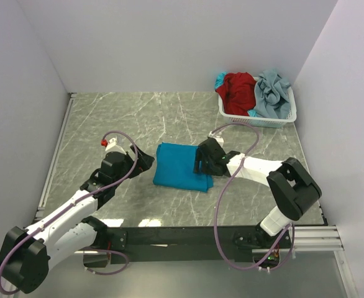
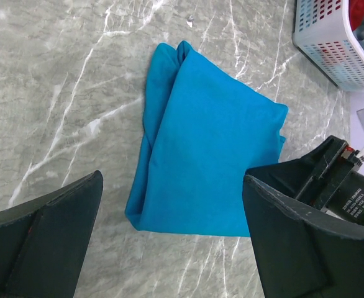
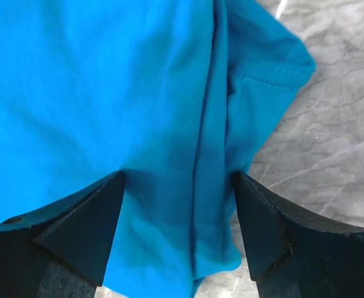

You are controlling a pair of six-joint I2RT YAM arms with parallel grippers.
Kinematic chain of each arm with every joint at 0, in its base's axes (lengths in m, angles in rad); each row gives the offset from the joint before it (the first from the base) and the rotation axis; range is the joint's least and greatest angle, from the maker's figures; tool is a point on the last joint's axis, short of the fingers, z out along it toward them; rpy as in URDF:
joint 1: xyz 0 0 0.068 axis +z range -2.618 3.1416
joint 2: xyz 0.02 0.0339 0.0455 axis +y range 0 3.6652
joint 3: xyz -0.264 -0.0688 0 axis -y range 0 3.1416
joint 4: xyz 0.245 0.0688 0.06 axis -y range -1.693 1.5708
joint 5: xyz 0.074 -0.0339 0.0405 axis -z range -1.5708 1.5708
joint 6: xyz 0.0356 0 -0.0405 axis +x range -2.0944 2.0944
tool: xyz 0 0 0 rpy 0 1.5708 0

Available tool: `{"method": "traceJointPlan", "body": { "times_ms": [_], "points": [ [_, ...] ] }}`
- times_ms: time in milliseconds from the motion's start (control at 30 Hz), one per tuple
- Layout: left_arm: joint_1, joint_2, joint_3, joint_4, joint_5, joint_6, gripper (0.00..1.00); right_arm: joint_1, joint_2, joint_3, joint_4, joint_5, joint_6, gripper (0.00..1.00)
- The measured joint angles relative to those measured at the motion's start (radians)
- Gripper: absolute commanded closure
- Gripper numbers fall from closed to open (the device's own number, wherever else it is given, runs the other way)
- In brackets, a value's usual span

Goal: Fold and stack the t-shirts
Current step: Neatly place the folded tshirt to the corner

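Shirts lie in two places. The teal shirt (image 1: 181, 166) sits folded at the middle of the table (image 1: 138, 118). The red shirt (image 1: 239, 92) and the grey-blue shirt (image 1: 274, 93) are heaped in the white basket (image 1: 256, 120) at the table's two o'clock corner. The right gripper (image 1: 199, 164) hangs over the teal shirt's three o'clock edge, jaws apart with cloth showing between them. The left gripper (image 1: 146, 163), jaws wide, sits at the shirt's nine o'clock, clear of it.

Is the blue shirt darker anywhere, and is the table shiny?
Right wrist view: the teal shirt looks shadowed under the right claw. Top view: white glare patches on the table, along its near edge. Left wrist view: looks sharp.
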Motion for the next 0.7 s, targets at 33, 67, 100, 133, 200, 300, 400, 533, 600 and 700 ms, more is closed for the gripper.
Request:
{"method": "traceJointPlan", "body": {
  "times_ms": [33, 67, 100, 133, 200, 300, 400, 533, 600, 700],
  "points": [
    [0.000, 0.001, 0.000, 0.000, 0.000, 0.001, 0.01, 0.006, 0.008, 0.012, -0.014, 0.022, 0.008, 0.23],
    [0.000, 0.002, 0.000, 0.000, 0.000, 0.002, 0.01, 0.014, 0.013, 0.021, -0.029, 0.043, 0.016, 0.25],
    [0.000, 0.003, 0.000, 0.000, 0.000, 0.003, 0.01, 0.019, 0.016, 0.025, -0.041, 0.058, 0.022, 0.27],
    [0.000, 0.003, 0.000, 0.000, 0.000, 0.004, 0.01, 0.023, 0.019, 0.026, -0.053, 0.071, 0.028, 0.29],
    [0.000, 0.003, 0.000, 0.000, 0.000, 0.005, 0.00, 0.027, 0.025, 0.028, -0.063, 0.087, 0.034, 0.40],
    [0.000, 0.003, 0.000, 0.000, -0.001, 0.006, 0.00, 0.029, 0.030, 0.030, -0.073, 0.101, 0.047, 0.58],
    [0.000, -0.002, 0.000, -0.002, -0.013, 0.008, 0.01, 0.027, 0.032, 0.035, -0.082, 0.112, 0.050, 0.81],
    [0.000, -0.037, 0.000, -0.008, -0.033, 0.009, 0.01, -0.010, 0.028, 0.041, -0.106, 0.132, -0.002, 0.89],
    [0.000, -0.061, -0.002, -0.008, -0.045, 0.010, 0.01, -0.061, 0.018, 0.041, -0.120, 0.107, -0.046, 0.91],
    [0.000, -0.084, -0.005, -0.008, -0.057, 0.019, 0.00, -0.172, 0.004, 0.041, -0.146, 0.054, -0.130, 0.91]
  ]
}}
